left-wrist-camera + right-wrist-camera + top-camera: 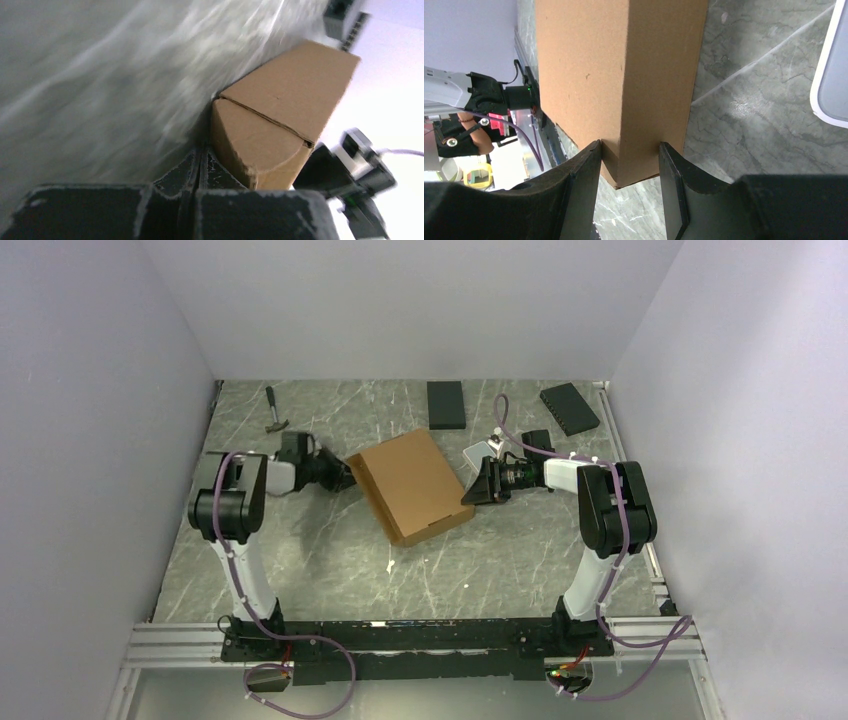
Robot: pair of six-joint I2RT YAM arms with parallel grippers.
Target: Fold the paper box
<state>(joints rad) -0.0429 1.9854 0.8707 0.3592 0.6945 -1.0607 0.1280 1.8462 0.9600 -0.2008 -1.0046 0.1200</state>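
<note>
The paper box [410, 485] is a closed, flat brown cardboard mailer lying askew in the middle of the table. My left gripper [347, 478] is at its left corner. In the left wrist view the fingers [202, 155] are pressed together with nothing between them, right beside the box's end face [260, 145] with its rounded tuck flap. My right gripper [470, 485] is at the box's right corner. In the right wrist view its jaws [631, 145] straddle that corner of the box [614, 75], one finger on each side and touching the cardboard.
A hammer [276, 412] lies at the back left. Two black slabs [446, 404] [570, 408] sit at the back. A translucent white case [480, 452] lies just behind the right gripper, and its edge shows in the right wrist view [831, 75]. Walls enclose three sides.
</note>
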